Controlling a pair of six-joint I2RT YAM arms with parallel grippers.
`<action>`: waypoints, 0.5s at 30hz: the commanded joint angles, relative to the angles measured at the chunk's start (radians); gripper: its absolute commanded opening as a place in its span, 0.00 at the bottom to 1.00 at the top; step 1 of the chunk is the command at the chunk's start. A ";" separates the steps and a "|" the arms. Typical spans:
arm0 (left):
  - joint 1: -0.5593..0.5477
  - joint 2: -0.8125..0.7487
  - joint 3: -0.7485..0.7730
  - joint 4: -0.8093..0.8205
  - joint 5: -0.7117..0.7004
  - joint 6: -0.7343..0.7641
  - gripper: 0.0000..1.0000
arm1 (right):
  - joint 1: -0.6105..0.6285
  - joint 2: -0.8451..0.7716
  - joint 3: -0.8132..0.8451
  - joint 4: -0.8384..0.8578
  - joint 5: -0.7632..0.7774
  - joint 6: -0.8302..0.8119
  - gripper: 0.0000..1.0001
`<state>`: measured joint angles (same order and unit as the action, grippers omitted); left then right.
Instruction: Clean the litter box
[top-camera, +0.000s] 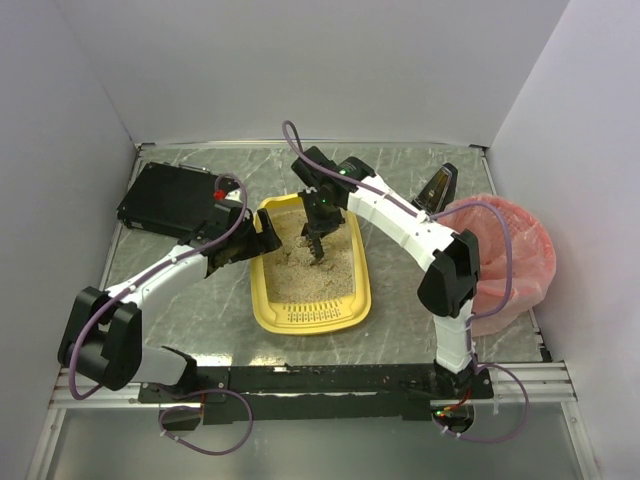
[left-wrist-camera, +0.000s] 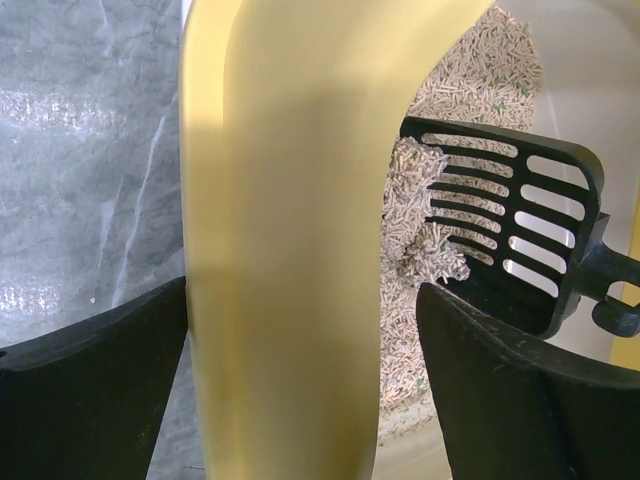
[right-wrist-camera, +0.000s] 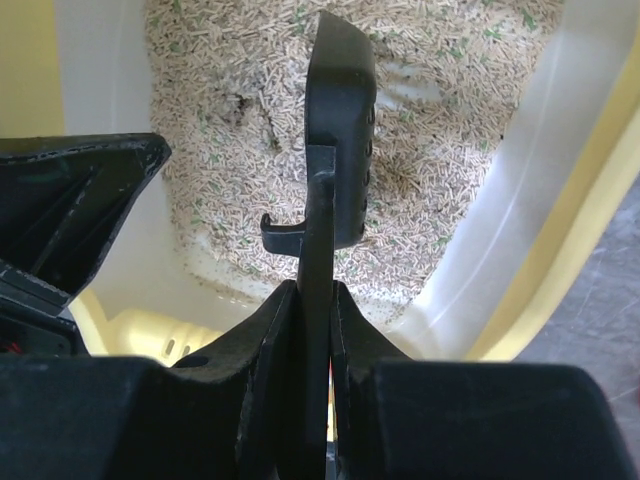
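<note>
Walls of plain white stand on three sides of a grey stone-look table (top-camera: 400, 165). In the middle of it sits the litter box (top-camera: 262, 295), a yellow tray with slots at its near end. Inside is beige litter (top-camera: 300, 275), made of small sticks with a few green bits. A pink-red bin (top-camera: 515, 255) with a bag in it stands to the right, close to the right arm. A flat black box (top-camera: 165, 205) lies at the far left. The right gripper (right-wrist-camera: 316, 300) is squeezed tight on the handle of a black scoop (left-wrist-camera: 510, 235). The scoop is down in the tray with a lump of litter on it. The left gripper (left-wrist-camera: 300, 300) has its fingers spread wide, one on each side of the tray's left wall. They do not squeeze it.
</note>
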<state>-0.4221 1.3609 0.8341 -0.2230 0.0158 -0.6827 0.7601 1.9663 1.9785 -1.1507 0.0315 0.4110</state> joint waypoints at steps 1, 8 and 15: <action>-0.007 0.007 -0.016 0.017 0.035 -0.038 0.98 | -0.013 0.000 -0.074 -0.074 -0.059 0.071 0.00; -0.009 0.000 -0.036 0.017 0.029 -0.061 0.98 | -0.053 -0.125 -0.326 0.126 -0.136 0.211 0.00; -0.010 0.021 -0.043 0.047 0.070 -0.067 0.99 | -0.056 -0.142 -0.461 0.338 -0.275 0.288 0.00</action>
<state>-0.4267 1.3643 0.7906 -0.2207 0.0494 -0.7277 0.6876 1.7855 1.5970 -0.9077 -0.1089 0.6235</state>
